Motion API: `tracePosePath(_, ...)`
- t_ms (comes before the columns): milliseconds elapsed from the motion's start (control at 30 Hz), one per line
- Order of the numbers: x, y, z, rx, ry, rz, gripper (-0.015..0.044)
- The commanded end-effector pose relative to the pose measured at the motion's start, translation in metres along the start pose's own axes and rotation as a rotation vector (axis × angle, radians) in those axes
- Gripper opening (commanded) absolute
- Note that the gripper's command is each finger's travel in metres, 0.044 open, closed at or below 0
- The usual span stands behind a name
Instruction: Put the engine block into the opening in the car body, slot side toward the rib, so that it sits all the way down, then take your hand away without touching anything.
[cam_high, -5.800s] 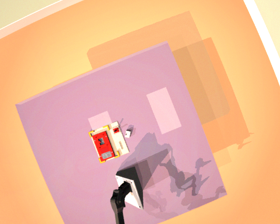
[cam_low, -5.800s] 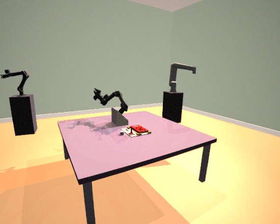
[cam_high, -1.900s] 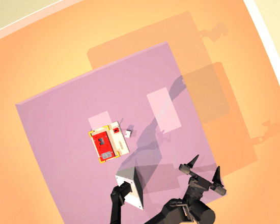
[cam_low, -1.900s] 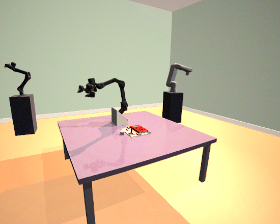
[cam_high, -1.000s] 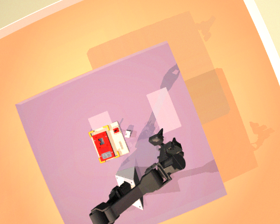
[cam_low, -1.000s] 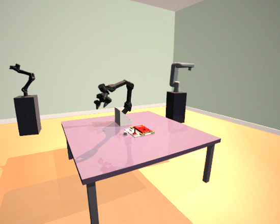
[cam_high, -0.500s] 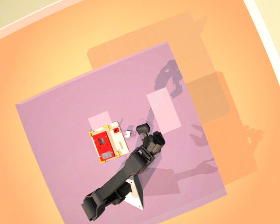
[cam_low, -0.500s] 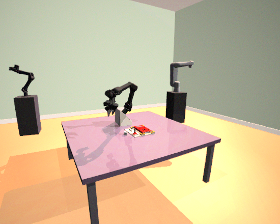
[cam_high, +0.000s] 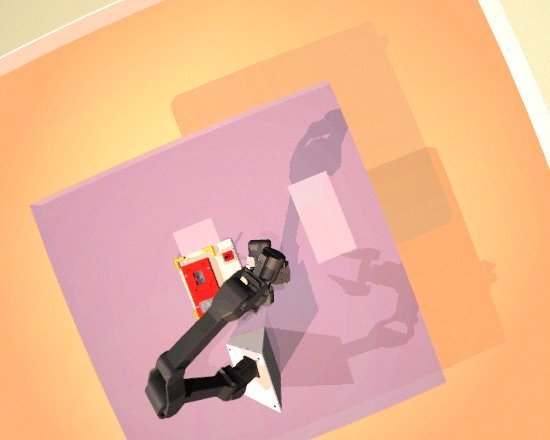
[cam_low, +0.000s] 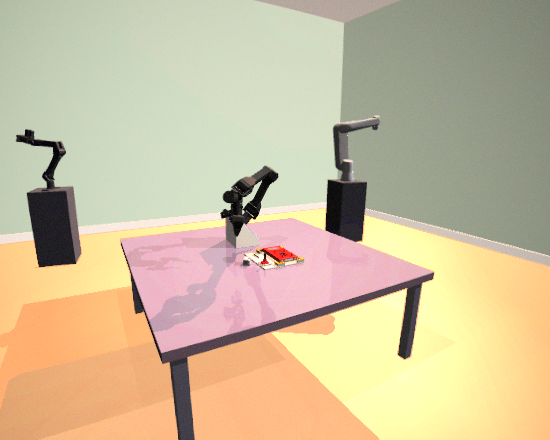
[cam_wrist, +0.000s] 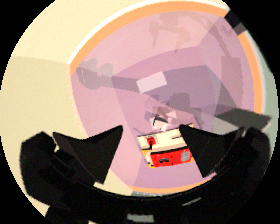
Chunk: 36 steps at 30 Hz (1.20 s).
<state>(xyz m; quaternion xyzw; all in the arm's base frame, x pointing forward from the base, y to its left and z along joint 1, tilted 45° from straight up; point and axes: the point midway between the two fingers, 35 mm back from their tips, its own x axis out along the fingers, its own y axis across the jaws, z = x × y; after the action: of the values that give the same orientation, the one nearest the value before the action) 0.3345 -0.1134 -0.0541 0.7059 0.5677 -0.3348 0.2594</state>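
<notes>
The engine block (cam_high: 250, 262) (cam_low: 246, 262) (cam_wrist: 160, 121) is a small pale block with dark parts, on the table just beside the beige strip. The red car body (cam_high: 206, 293) (cam_low: 284, 255) (cam_wrist: 172, 159) lies flat between yellow corner pieces. Its opening (cam_high: 199, 278) (cam_wrist: 163, 160) shows as a small dark and grey patch; the rib is too small to make out. My gripper (cam_low: 237, 234) (cam_wrist: 152, 127) is open and empty, above the table with the block beyond its fingers in the wrist view. In the top view the arm hides the fingertips and part of the car body.
The beige strip (cam_high: 226, 271) (cam_wrist: 165, 141) beside the car body carries a small red piece (cam_high: 228, 256) (cam_low: 265, 260) (cam_wrist: 151, 142) with an upright part. My arm's pale wedge-shaped base (cam_high: 270, 370) (cam_low: 242, 238) stands nearby. Two other arms stand on black pedestals (cam_low: 52, 227) (cam_low: 345, 210) beyond the table.
</notes>
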Motion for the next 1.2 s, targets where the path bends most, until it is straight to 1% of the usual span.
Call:
tracePosePath(0,0.012,-0.016,-0.028,0.123,0.022,-0.1,0.044)
tracePosePath(167,0.02,-0.031,-0.053,0.239,0.023,-0.194,0.044)
tracePosePath(433,0.023,-0.03,-0.054,0.244,0.022,-0.198,0.044)
tracePosePath(467,0.032,-0.031,-0.054,0.244,0.022,-0.197,0.044)
tracePosePath(567,0.079,-0.04,-0.057,0.244,0.024,-0.198,0.044)
tracePosePath(600,0.087,-0.043,-0.058,0.243,0.025,-0.198,0.044)
tracePosePath(800,0.09,-0.041,-0.059,0.243,0.026,-0.198,0.044)
tracePosePath(933,0.105,-0.043,-0.06,0.243,0.027,-0.199,0.044)
tracePosePath(1167,0.106,-0.044,-0.06,0.243,0.027,-0.199,0.044)
